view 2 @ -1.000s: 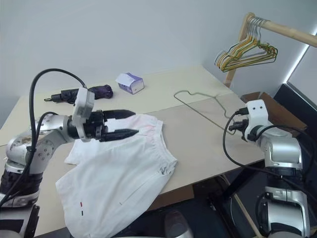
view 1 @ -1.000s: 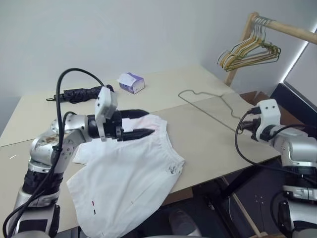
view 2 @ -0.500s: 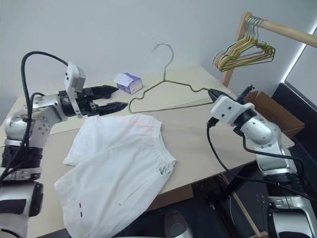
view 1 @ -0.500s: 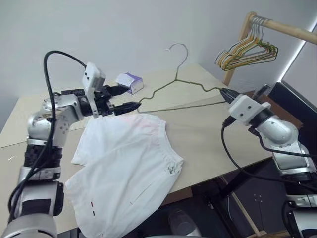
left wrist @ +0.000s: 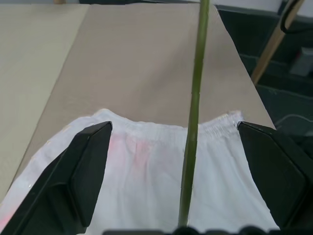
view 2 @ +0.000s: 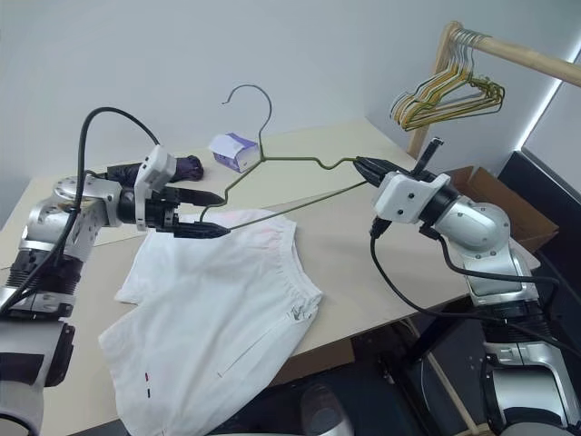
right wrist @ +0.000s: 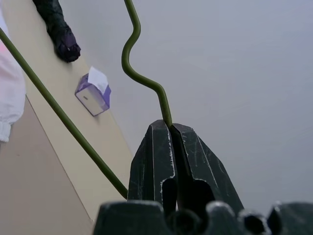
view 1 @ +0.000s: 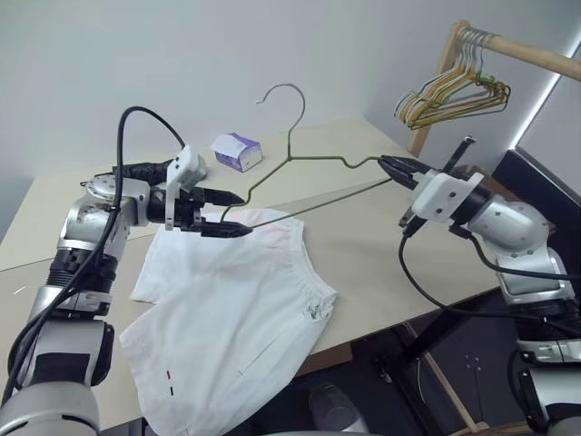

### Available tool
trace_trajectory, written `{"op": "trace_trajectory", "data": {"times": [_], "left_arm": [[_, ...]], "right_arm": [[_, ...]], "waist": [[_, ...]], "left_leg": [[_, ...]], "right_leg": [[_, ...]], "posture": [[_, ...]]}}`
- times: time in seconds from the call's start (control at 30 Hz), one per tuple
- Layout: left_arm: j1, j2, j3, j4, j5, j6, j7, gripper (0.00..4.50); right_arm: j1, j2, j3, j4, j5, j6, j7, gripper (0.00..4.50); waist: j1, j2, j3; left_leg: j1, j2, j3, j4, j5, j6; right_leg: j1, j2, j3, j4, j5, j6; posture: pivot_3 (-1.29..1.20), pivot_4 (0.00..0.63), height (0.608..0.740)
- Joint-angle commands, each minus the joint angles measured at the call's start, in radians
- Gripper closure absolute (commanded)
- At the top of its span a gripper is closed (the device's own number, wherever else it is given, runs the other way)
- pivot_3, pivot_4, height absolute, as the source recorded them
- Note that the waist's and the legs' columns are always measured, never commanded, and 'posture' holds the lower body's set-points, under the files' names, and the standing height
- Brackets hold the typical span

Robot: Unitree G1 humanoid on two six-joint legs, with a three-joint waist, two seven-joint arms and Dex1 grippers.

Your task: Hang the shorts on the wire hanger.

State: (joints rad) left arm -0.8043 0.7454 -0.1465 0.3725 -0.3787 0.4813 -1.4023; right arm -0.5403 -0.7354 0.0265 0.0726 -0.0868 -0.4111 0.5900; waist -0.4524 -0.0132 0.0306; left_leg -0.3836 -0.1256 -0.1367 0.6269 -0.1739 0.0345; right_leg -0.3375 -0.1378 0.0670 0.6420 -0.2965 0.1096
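The white shorts (view 1: 236,291) lie flat on the beige table (view 1: 381,245), waistband towards the right. My right gripper (view 1: 386,163) is shut on the right corner of the thin olive wire hanger (view 1: 309,204), which it holds tilted above the table with the hook (view 1: 281,91) up. In the right wrist view the wire (right wrist: 134,68) runs out from the pinched fingertips. My left gripper (view 1: 238,214) is open just above the waistband, its fingers on either side of the hanger's left end. In the left wrist view the wire (left wrist: 193,122) passes between the spread fingers (left wrist: 90,166), over the shorts (left wrist: 146,196).
A purple tissue box (view 1: 239,151) and a dark folded umbrella (view 1: 136,171) lie at the back of the table. A wooden rack (view 1: 517,50) at the right carries a bunch of gold and green hangers (view 1: 454,95). A cardboard box (view 2: 495,195) stands beyond the table's right edge.
The right gripper has lifted the hanger off the table and swung it left, hook up. The left gripper has stayed open over the shorts, with the hanger's left end now between its fingers.
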Motion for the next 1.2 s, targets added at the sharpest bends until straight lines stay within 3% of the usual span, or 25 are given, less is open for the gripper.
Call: {"op": "trace_trajectory", "data": {"times": [0.03, 0.2, 0.3, 0.7, 1.03, 1.07, 1.2], "left_arm": [[-0.001, -0.008, -0.005, 0.005, 0.031, -0.029, -0.006, 0.06], [0.008, -0.027, -0.018, 0.02, 0.07, -0.058, -0.006, 0.06], [0.003, -0.045, -0.011, 0.037, 0.077, -0.055, 0.004, 0.62], [0.006, -0.059, 0.014, 0.038, 0.07, -0.058, 0.006, 4.4], [0.028, -0.057, 0.033, 0.008, 0.067, -0.062, 0.016, 4.46], [0.033, -0.056, 0.036, 0.004, 0.066, -0.06, 0.018, 4.5], [0.06, -0.047, 0.033, -0.017, 0.081, -0.068, 0.033, 4.5]], "right_arm": [[-0.042, 0.005, -0.029, -0.029, 0.025, 0.001, -0.002, 4.5], [-0.058, 0.008, -0.031, -0.033, 0.026, 0.005, 0.001, 4.5], [-0.063, 0.009, -0.03, -0.038, 0.029, 0.009, 0.005, 4.5], [-0.064, 0.005, -0.029, -0.039, 0.028, -0.002, 0.02, 4.5], [-0.062, -0.01, -0.017, -0.043, 0.058, -0.005, 0.073, 4.5], [-0.054, -0.02, -0.015, -0.056, 0.078, 0.005, 0.102, 3.97], [-0.01, -0.058, -0.012, -0.108, 0.15, 0.043, 0.207, 2.76]], "waist": [[0.001, 0.0, 0.0], [0.001, 0.0, 0.0], [0.001, 0.0, 0.0], [0.0, 0.0, 0.0], [0.0, 0.0, 0.0], [0.001, 0.0, 0.0], [0.001, 0.0, 0.0]], "left_leg": [[0.0, 0.0, 0.0, 0.0, 0.0, 0.0], [0.0, 0.0, 0.0, 0.0, 0.0, 0.0], [-0.001, 0.0, 0.0, 0.0, 0.0, 0.0], [0.0, 0.0, 0.0, 0.0, 0.0, 0.0], [0.0, 0.0, 0.0, 0.0, 0.0, 0.0], [0.0, 0.0, 0.0, 0.0, 0.0, 0.0], [0.0, 0.0, 0.0, 0.0, 0.0, 0.0]], "right_leg": [[0.0, 0.0, 0.0, 0.0, 0.0, 0.0], [0.0, 0.0, 0.0, 0.0, 0.0, 0.0], [0.0, 0.0, 0.0, 0.0, 0.0, 0.0], [0.0, 0.0, 0.0, 0.0, 0.0, 0.0], [0.0, -0.001, 0.0, 0.0, 0.0, 0.0], [0.0, -0.001, 0.0, 0.0, 0.0, 0.0], [0.0, -0.001, 0.0, 0.0, 0.0, 0.0]], "posture": [[-0.39, 0.0, 0.74], [-0.39, 0.0, 0.74], [-0.4, 0.0, 0.74], [-0.39, 0.0, 0.74], [-0.39, 0.0, 0.74], [-0.39, 0.0, 0.74], [-0.39, 0.0, 0.74]]}}
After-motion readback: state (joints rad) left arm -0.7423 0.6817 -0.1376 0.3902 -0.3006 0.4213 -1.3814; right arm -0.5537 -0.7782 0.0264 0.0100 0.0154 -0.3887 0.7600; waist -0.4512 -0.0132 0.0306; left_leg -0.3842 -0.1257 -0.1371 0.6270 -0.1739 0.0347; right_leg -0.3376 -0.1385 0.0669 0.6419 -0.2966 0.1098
